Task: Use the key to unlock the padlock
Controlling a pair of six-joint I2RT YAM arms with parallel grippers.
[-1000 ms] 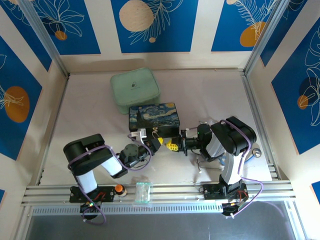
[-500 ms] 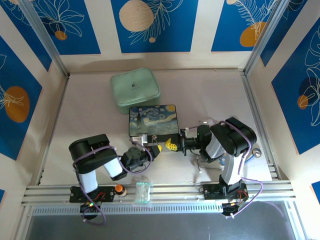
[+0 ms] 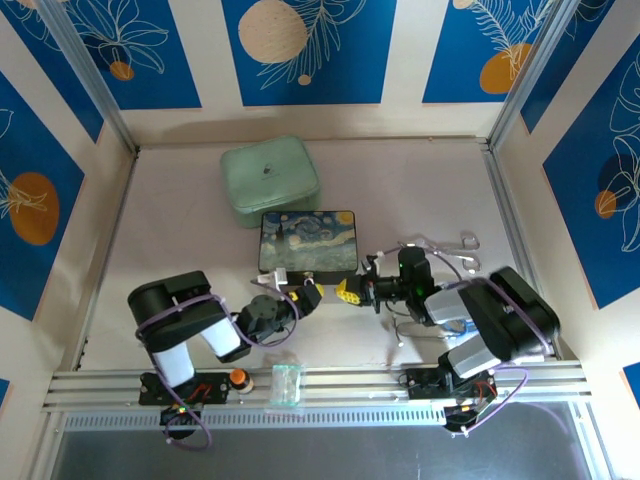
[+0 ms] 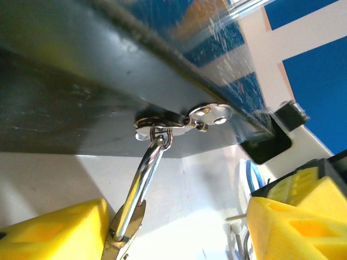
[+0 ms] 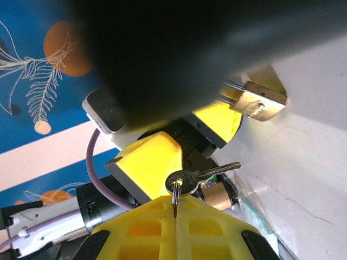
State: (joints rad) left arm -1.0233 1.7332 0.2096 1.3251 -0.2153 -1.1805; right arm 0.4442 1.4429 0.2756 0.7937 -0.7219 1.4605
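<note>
**Right wrist view: key in hand, keyhole not yet engaged**

The right gripper (image 5: pixel 174 212) is closed on the key (image 5: pixel 187 180), pinching it at the head near the seam of its pads. The blade lies crosswise, pointing to the right of the frame. The padlock (image 5: pixel 261 103) sits at upper right of this view, brass body end-on and well apart from the blade.

In the left wrist view its shackle (image 4: pixel 142 181) hangs through the latch (image 4: pixel 162 125) on the box (image 4: pixel 65 81) and runs down to lower left, just beside one yellow finger. The left gripper (image 4: pixel 179 225) stands wide and does not clamp the padlock.

Recommendation:
- The padlock looks free to swing on the latch, so the left gripper should likely close on the body first and turn the keyhole face toward the right arm.
- The blade then needs aligning with the keyway before any advance.
- A slow, straight push followed by a twist seems prudent.
- A skewed entry would probably lever the key out of so slight a grip.

Not verifiable:
- The padlock body is cut off at the bottom edge of the left wrist view.
- The keyhole is too small to confirm.
- A dark blurred mass covers the upper part of the right wrist view.
- The thin piece below the key head cannot be identified.
</note>
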